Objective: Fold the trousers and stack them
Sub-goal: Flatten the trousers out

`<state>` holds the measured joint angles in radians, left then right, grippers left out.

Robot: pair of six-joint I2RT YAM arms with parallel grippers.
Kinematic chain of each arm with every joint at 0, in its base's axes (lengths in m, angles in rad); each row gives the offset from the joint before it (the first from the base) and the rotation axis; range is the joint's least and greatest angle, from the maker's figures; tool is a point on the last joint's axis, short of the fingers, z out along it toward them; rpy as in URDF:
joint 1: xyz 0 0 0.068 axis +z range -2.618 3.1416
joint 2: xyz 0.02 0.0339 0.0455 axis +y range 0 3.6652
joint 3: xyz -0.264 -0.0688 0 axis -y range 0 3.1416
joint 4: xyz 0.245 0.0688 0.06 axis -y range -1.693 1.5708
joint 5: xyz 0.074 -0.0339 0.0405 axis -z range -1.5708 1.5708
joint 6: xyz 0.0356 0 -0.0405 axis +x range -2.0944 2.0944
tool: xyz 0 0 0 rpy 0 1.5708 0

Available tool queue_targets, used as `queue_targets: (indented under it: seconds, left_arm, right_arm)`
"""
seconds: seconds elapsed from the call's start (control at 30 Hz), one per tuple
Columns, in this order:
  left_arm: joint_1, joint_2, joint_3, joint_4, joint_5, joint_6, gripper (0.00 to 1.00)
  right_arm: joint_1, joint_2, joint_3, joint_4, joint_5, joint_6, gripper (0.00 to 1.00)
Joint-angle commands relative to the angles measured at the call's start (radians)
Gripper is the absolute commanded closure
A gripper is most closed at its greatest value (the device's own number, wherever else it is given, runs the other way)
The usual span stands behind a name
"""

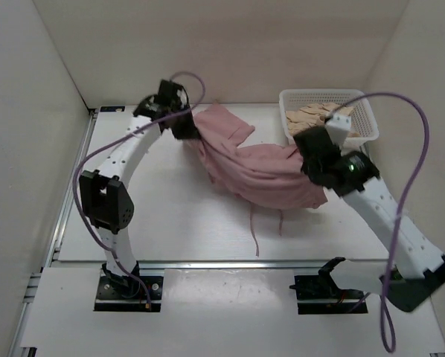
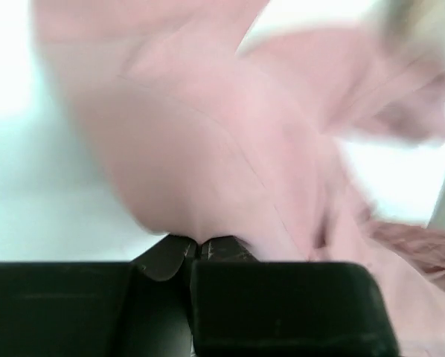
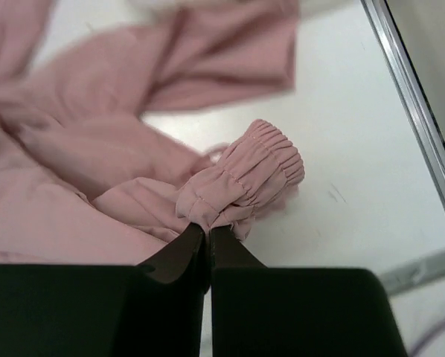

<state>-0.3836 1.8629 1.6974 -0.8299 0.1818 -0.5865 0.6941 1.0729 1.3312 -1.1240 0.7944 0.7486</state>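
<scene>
Both are pinched shut on the long dusty-pink soft cloth trousers (image 1: 260, 167), slung between them across the far half of the white worktop (image 1: 170, 223). Left gripper (image 1: 193, 131) holds it toward the far-left corner. Right gripper (image 3: 207, 234) clamps a gathered elastic end near the far-right corner.

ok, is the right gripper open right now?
No, the right wrist view shows the right gripper shut on the gathered elastic end of the trousers.
</scene>
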Motion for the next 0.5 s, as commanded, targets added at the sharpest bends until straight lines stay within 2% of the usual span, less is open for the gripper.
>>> queue_targets:
  seconds: [0.0, 0.03, 0.07, 0.1, 0.13, 0.2, 0.23, 0.3, 0.33, 0.43, 0.47]
  left_arm:
    - [0.064, -0.019, 0.319, -0.181, -0.065, 0.129, 0.89]
    - [0.078, -0.005, 0.485, -0.24, -0.065, 0.143, 0.89]
    - [0.093, 0.024, 0.571, -0.271, -0.065, 0.154, 0.89]
    - [0.127, 0.038, 0.653, -0.302, -0.053, 0.165, 0.89]
    - [0.147, 0.047, 0.789, -0.345, -0.029, 0.165, 0.89]
    - [0.184, 0.03, 0.849, -0.356, 0.005, 0.165, 0.89]
    - [0.21, 0.0, 0.784, -0.332, 0.016, 0.165, 0.89]
    - [0.21, -0.137, 0.631, -0.229, 0.016, 0.165, 0.89]
    - [0.21, -0.184, 0.46, -0.203, 0.039, 0.165, 0.89]
    - [0.187, -0.362, 0.226, -0.16, 0.039, 0.145, 0.89]
    - [0.155, -0.414, 0.039, -0.14, 0.039, 0.131, 0.83]
  right_arm:
    - [-0.138, 0.166, 0.254, 0.254, -0.056, -0.265, 1.0]
    - [-0.25, 0.201, 0.314, 0.286, -0.149, -0.297, 1.0]
    - [-0.307, 0.275, 0.374, 0.321, -0.332, -0.333, 1.0]
    - [-0.393, 0.315, 0.52, 0.322, -0.398, -0.333, 1.0]
    - [-0.421, 0.388, 0.598, 0.311, -0.45, -0.333, 1.0]
    - [-0.467, 0.432, 0.728, 0.277, -0.521, -0.333, 1.0]
    - [-0.467, 0.432, 0.785, 0.277, -0.544, -0.321, 1.0]
    - [-0.476, 0.398, 0.76, 0.277, -0.544, -0.296, 1.0]
    - [-0.49, 0.328, 0.653, 0.291, -0.553, -0.296, 1.0]
    - [-0.511, 0.113, 0.374, 0.339, -0.526, -0.264, 1.0]
    - [-0.521, 0.054, 0.273, 0.349, -0.514, -0.253, 1.0]
